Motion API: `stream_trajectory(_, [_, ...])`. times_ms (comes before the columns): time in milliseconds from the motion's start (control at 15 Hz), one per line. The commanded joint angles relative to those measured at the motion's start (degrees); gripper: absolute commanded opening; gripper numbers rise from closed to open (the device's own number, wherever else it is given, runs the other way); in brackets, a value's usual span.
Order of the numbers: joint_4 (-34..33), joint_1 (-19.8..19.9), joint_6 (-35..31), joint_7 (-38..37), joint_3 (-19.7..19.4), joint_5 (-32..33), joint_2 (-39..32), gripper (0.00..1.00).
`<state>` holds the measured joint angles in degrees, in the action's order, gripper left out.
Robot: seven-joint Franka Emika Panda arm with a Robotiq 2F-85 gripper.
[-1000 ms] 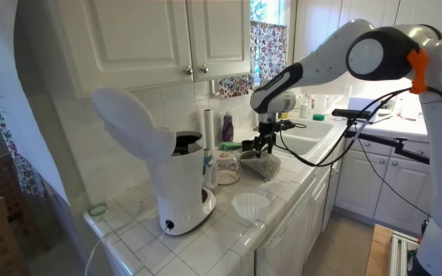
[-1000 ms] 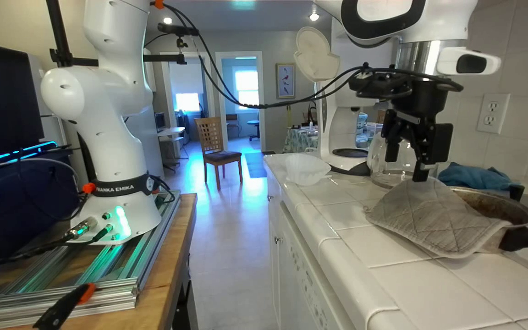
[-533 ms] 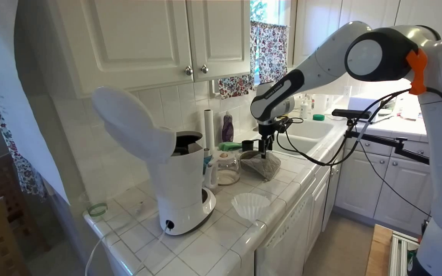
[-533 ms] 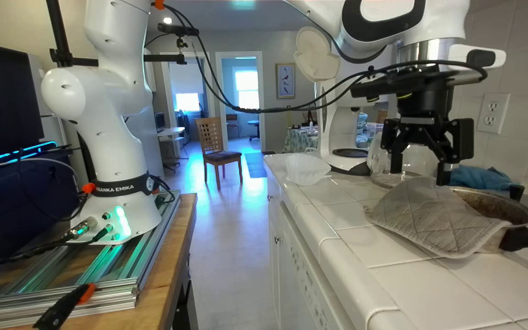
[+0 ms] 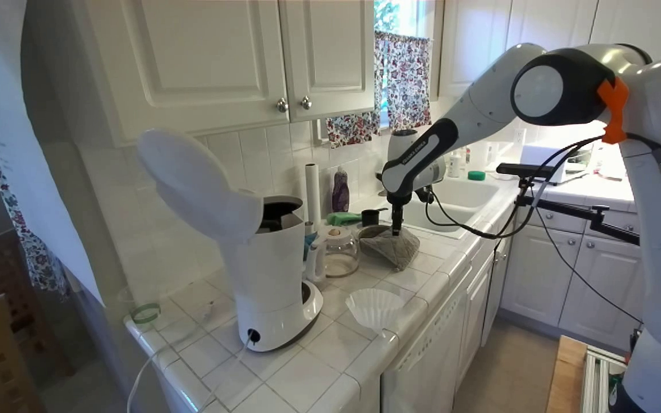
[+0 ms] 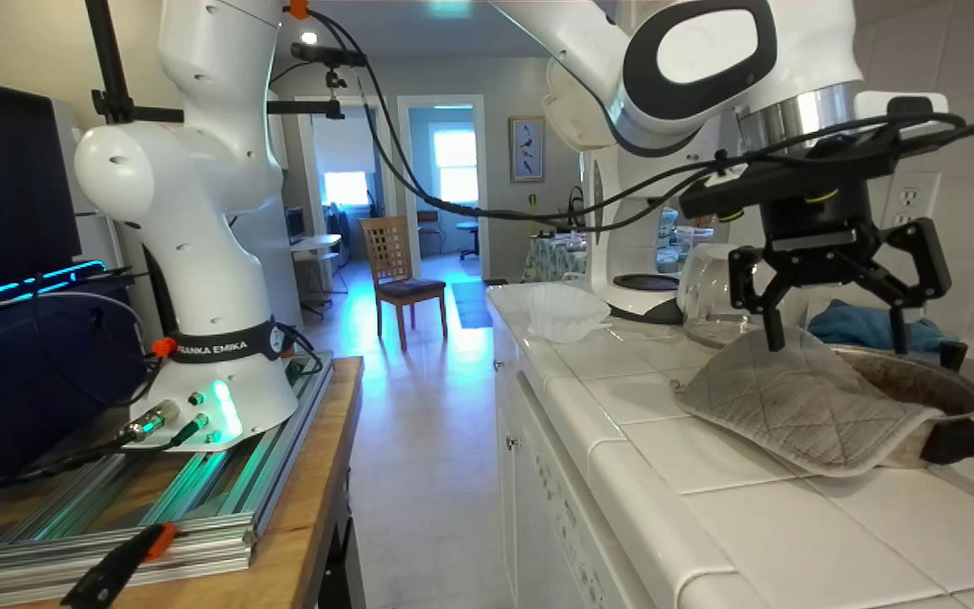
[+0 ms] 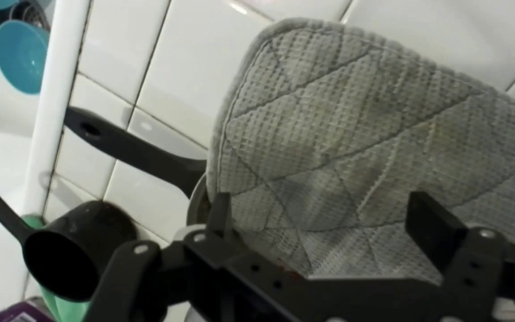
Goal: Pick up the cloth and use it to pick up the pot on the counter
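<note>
The cloth (image 6: 800, 406) is a grey quilted pot holder. It is draped over one side of the pot and slopes down to the counter; it also shows in an exterior view (image 5: 400, 252) and the wrist view (image 7: 356, 134). The pot (image 6: 927, 381) is a low round metal pan with a black handle (image 6: 973, 444). In the wrist view only a bit of its rim (image 7: 197, 205) and the handle (image 7: 141, 152) show; the cloth hides much of it. My gripper (image 6: 837, 340) is open and empty, fingers pointing down over the cloth and pot. I cannot tell whether a fingertip touches the cloth.
A glass carafe (image 5: 341, 255) and a white coffee maker (image 5: 273, 275) stand near the pot. A black cup (image 7: 69, 250) with a handle stands by the sink (image 5: 451, 198). A blue cloth (image 6: 876, 326) lies behind the pot. A paper filter (image 5: 375, 307) is at the counter edge.
My gripper has turned and shifted right and tilted in an exterior view. Its fingers now show a little lower. The cloth and the pot have not moved.
</note>
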<state>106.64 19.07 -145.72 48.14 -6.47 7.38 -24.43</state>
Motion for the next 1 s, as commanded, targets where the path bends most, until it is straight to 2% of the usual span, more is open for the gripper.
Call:
stream_trajectory(0, [4.01,4.52,-8.73,12.86,4.24,-3.52,1.08,1.0])
stream_trajectory(133, [5.51,9.4,-10.66,21.32,9.78,-7.55,1.95,1.0])
stream_trajectory(200, [5.66,11.43,-9.36,25.48,12.22,-10.45,2.3,1.0])
stream_trajectory(333, [5.31,12.45,-5.97,32.27,13.53,-16.37,2.54,1.0])
stream_trajectory(467, [4.84,10.86,-2.05,33.15,11.25,-17.34,2.96,1.0])
stream_trajectory(667, [3.68,7.49,4.01,30.16,6.67,-14.22,3.3,1.0])
stream_trajectory(933, [1.47,3.72,4.74,29.41,2.39,-9.8,1.67,1.0])
